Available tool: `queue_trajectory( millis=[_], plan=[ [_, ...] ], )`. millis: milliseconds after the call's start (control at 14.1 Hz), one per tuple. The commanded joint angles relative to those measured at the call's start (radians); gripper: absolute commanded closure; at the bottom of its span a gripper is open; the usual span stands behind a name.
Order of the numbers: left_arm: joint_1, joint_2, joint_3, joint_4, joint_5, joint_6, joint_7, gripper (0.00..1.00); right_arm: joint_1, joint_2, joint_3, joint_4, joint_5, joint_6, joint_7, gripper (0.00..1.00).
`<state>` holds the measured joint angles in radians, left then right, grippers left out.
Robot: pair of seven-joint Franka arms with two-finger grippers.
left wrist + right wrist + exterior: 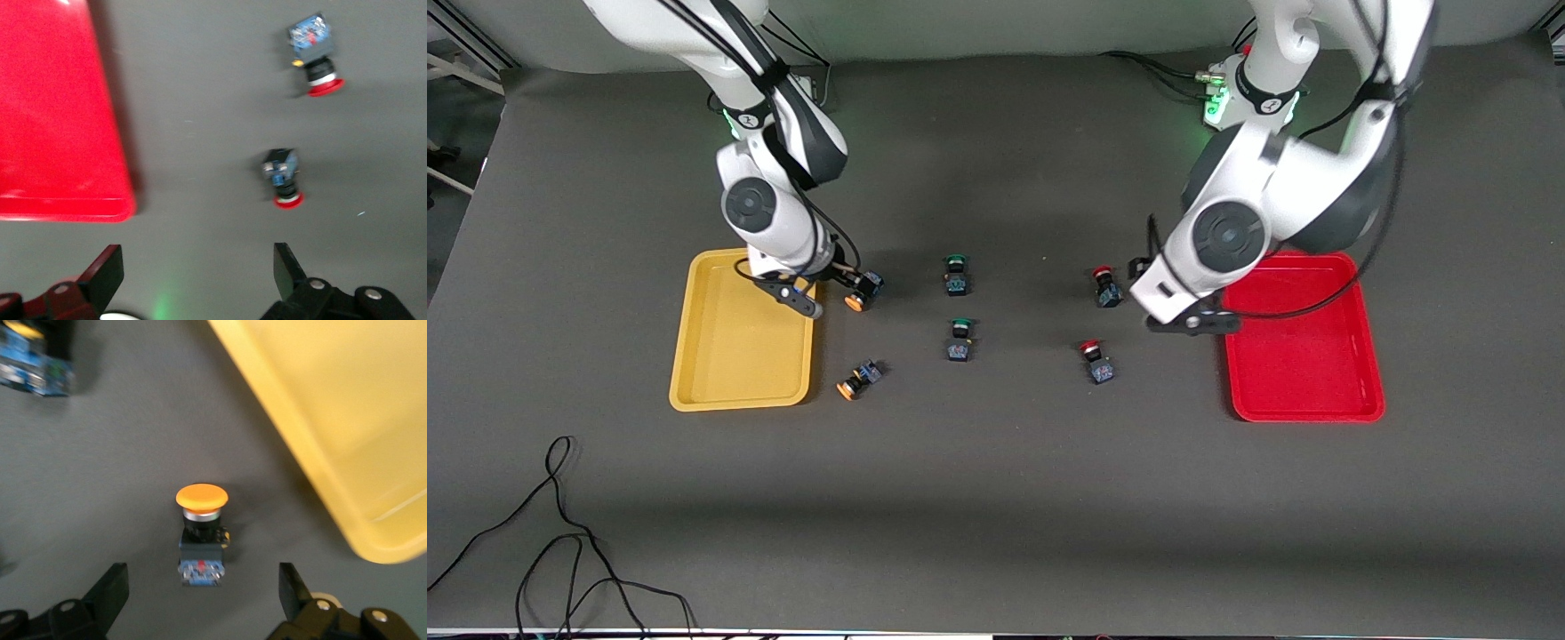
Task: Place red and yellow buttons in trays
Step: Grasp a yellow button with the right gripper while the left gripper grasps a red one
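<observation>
Dark grey cloth covers the counter (996,498), which carries, from the right arm's end to the left arm's: a shallow yellow plastic tray (740,391); two orange-capped push-button switches, one farther (863,291) and one nearer (858,380) to the front camera; two green-capped switches (957,275); two red-capped switches (1105,286); a shallow red plastic tray (1303,391). Both trays are empty. The right end effector (203,590), spread, straddles the farther orange switch, which lies on its side, long axis between the fingers, cap pointing toward the front camera. The left end effector (198,270), spread, hangs over bare cloth between the red tray and the red switches. Risk: a switch lying on its side and gripped off-centre could swivel or roll, escaping the grip or dropping outside the tray rim.
</observation>
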<state>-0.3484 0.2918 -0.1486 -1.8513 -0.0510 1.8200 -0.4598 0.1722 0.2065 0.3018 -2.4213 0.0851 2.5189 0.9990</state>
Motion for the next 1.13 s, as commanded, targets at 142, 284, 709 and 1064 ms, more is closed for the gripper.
queue_trajectory(
  millis=[142, 284, 709, 1064],
  plan=[
    [-0.040, 0.088, 0.017, -0.137, -0.058, 0.246, -0.107, 0.02, 0.023, 0.114, 0.007, -0.013, 0.007, 0.133, 0.073, 0.00],
    [-0.076, 0.148, 0.014, -0.138, -0.058, 0.306, -0.187, 0.07, 0.023, 0.125, 0.007, -0.013, 0.007, 0.132, 0.075, 0.06],
    [-0.107, 0.170, 0.012, -0.213, -0.110, 0.446, -0.192, 0.20, 0.018, 0.113, 0.007, -0.009, 0.008, 0.106, 0.078, 0.95],
    [-0.107, 0.155, 0.009, -0.212, -0.121, 0.427, -0.197, 1.00, -0.020, -0.027, -0.016, 0.042, 0.012, -0.110, 0.066, 1.00]
  ],
)
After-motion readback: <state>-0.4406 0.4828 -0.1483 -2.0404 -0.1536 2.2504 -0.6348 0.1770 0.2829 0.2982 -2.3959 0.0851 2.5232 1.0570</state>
